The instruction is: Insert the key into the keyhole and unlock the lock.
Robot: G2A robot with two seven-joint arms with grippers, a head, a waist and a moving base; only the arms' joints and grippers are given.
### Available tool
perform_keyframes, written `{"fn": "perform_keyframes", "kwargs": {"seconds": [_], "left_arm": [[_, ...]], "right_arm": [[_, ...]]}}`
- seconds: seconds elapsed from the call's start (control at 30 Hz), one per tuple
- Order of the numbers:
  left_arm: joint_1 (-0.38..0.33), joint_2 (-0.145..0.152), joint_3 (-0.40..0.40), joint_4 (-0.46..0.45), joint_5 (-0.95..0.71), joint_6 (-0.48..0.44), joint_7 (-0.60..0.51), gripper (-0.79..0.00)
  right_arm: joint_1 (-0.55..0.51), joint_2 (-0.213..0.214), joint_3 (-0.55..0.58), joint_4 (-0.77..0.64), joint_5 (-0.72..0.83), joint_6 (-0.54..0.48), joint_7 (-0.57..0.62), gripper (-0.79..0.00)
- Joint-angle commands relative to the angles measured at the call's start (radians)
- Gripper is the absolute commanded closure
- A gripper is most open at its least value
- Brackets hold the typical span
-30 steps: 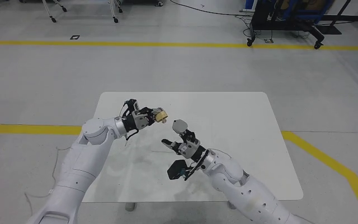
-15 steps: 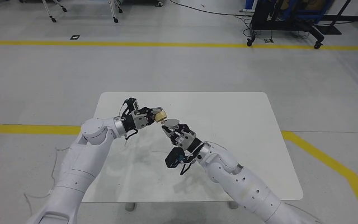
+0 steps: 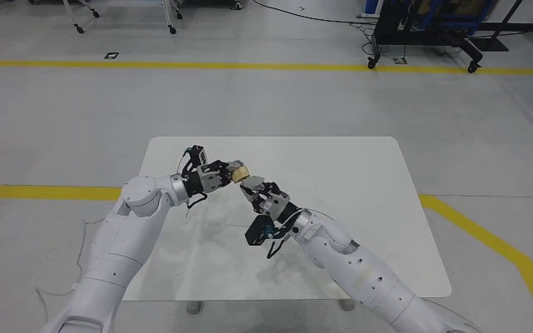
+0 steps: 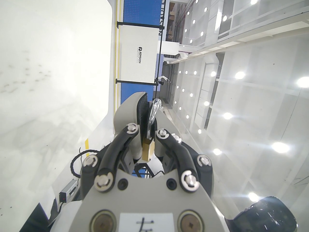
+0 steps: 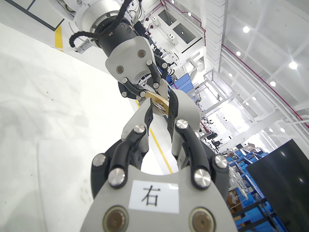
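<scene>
Over table (image 3: 358, 175): lock (image 3: 240, 172) in left claw (image 3: 233, 171) has key (image 3: 253, 181) in it; right claw (image 3: 252, 188) closing around key.

lock (image 4: 147, 149): small brass padlock, held aloft | key (image 4: 153, 113): silver, blade in lock's keyhole

My top camera looks steeply down on the table (image 3: 350, 166) from above my arms. Each wrist camera sits close behind its own fingers (image 5: 186, 107), sighting along them and up toward the ceiling (image 5: 241, 5). All three share the lock (image 4: 147, 149) between my left gripper (image 3: 231, 171) and right gripper (image 5: 161, 102).
</scene>
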Motion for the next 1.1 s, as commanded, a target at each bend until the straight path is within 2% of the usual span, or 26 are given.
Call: {"fn": "perform_keyframes", "kwargs": {"seconds": [0.0,0.03,0.3,0.53,0.73,0.77,0.97,1.03,1.07], "left_arm": [[0.0,0.0,0.001,-0.002,0.005,0.0,-0.001,0.0],[0.001,0.0,0.003,-0.004,0.01,-0.001,-0.002,0.0],[0.004,0.002,0.001,-0.014,0.024,-0.013,0.001,0.0],[0.012,0.005,-0.003,-0.038,0.067,-0.073,0.014,0.0],[0.021,0.006,-0.009,-0.051,0.076,-0.083,0.021,0.0],[0.022,0.006,-0.009,-0.053,0.077,-0.083,0.022,0.0],[0.026,0.006,-0.009,-0.056,0.075,-0.075,0.032,0.0],[0.026,0.005,-0.004,-0.055,0.073,-0.066,0.034,0.0],[0.025,0.004,-0.002,-0.054,0.073,-0.063,0.035,0.0]], "right_arm": [[0.002,-0.003,-0.001,0.007,0.004,-0.001,-0.001,-0.037],[0.003,-0.005,-0.002,0.012,0.007,-0.003,-0.003,0.0],[0.003,-0.016,0.009,0.029,0.044,-0.003,-0.009,0.0],[-0.009,-0.026,0.033,0.054,0.173,-0.025,-0.099,0.0],[-0.005,-0.03,0.045,0.08,0.176,-0.034,-0.134,0.0],[-0.004,-0.03,0.045,0.082,0.163,-0.032,-0.134,-0.129],[-0.017,-0.023,0.06,0.065,0.083,-0.022,-0.137,-0.462],[-0.026,-0.017,0.068,0.052,0.035,-0.025,-0.121,-0.711],[-0.033,-0.015,0.075,0.043,0.019,-0.024,-0.11,-0.779]]}}
